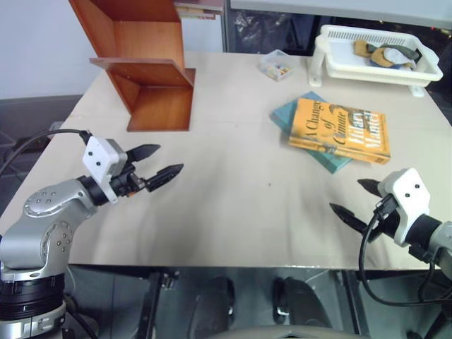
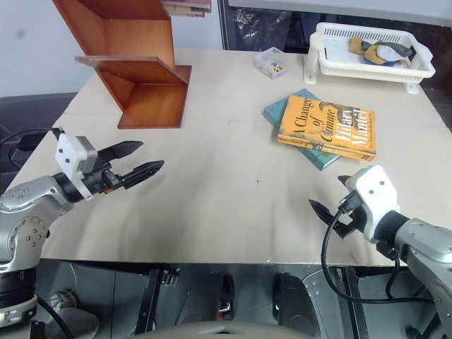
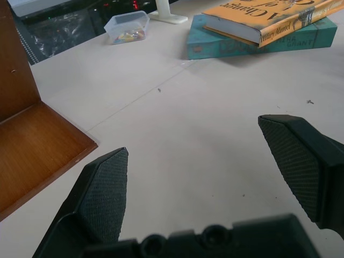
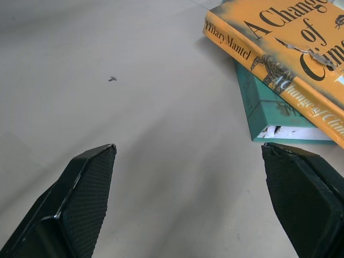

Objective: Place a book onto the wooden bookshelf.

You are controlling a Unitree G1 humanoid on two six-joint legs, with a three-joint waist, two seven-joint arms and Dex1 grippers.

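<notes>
My work surface is a pale beige table with a faint seam line and a few small dark specks. Far left corner — the wooden bookshelf, reddish-brown, its base board flat on the tabletop. Far right corner: a white plastic basket on short feet. Just beside it toward the shelf, a small clear plastic box with coloured bits inside. Right of centre — a teal book lying flat, directly on the table, carrying an orange-yellow book on top.
</notes>
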